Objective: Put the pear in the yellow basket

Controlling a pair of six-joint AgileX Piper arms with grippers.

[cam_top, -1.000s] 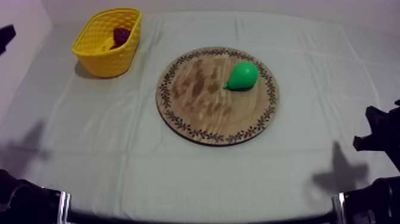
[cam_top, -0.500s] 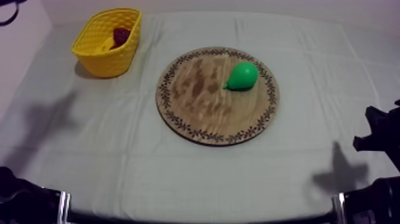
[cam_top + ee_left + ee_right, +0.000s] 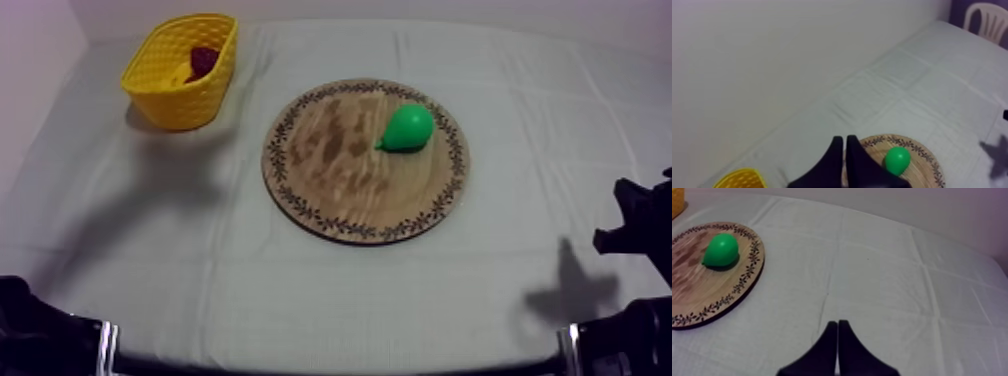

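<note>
A green pear (image 3: 407, 127) lies on the round wooden board (image 3: 330, 170), on its far right part. The yellow basket (image 3: 175, 90) stands at the far left of the table, with a small red fruit (image 3: 203, 60) inside. My left gripper (image 3: 845, 141) is shut on nothing, high above the table, and looks down on the pear (image 3: 897, 160), the board (image 3: 922, 152) and the basket (image 3: 739, 179). My right gripper (image 3: 837, 323) is shut on nothing, low over the cloth, well to the right of the board (image 3: 702, 288) and the pear (image 3: 720, 250).
My right arm (image 3: 635, 235) rests at the table's right edge, and part of my left arm (image 3: 30, 335) shows at the lower left. A soft shadow (image 3: 150, 190) lies on the cloth between basket and board. A white chair (image 3: 984, 12) stands beyond the table.
The dark piece of my left arm at the upper left has left the top view. Its shadow slid right across the cloth toward the basket. The right arm, pear and basket stayed put.
</note>
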